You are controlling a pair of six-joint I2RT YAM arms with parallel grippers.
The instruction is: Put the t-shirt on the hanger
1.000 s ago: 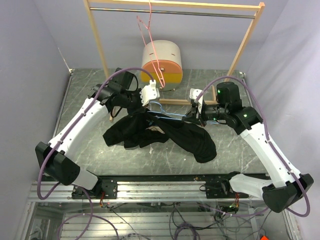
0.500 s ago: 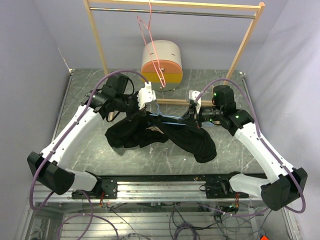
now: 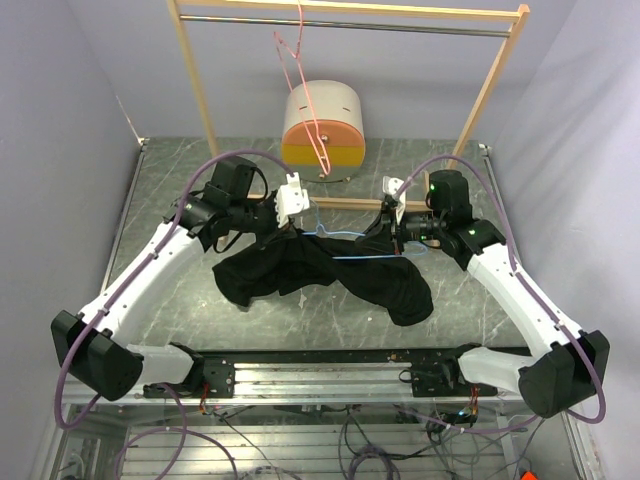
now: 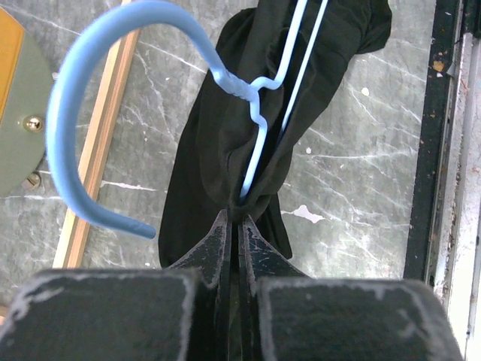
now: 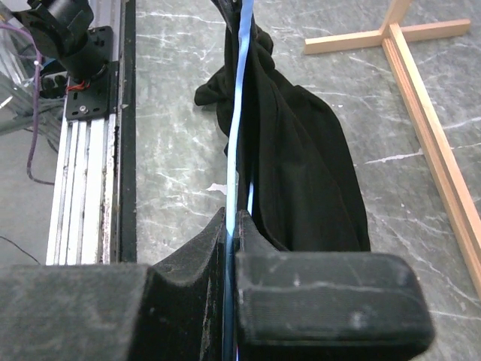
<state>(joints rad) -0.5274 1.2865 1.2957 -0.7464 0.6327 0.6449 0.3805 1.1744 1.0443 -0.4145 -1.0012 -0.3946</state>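
Observation:
The black t-shirt (image 3: 320,272) hangs bunched between my two grippers, with its right end draped down on the table. The light-blue wire hanger (image 3: 352,237) runs through it. My left gripper (image 3: 278,224) is shut on a fold of the t-shirt (image 4: 225,120), where one wire of the hanger (image 4: 75,98) ends at the jaw tips (image 4: 239,219). The hook curves out to the left in the left wrist view. My right gripper (image 3: 386,232) is shut on the hanger's wire (image 5: 239,90), at the jaw tips (image 5: 233,219). The t-shirt (image 5: 301,173) hangs just right of that wire. The print and neck label are hidden.
A wooden clothes rack (image 3: 195,80) stands at the back, with a pink-red wire hanger (image 3: 305,90) on its rail. A round white and orange container (image 3: 323,125) sits behind the rack's foot (image 3: 345,204). A black rail (image 3: 320,358) runs along the near table edge.
The left gripper has stayed at the same height, and the right gripper has come down a little. The shirt is more stretched out.

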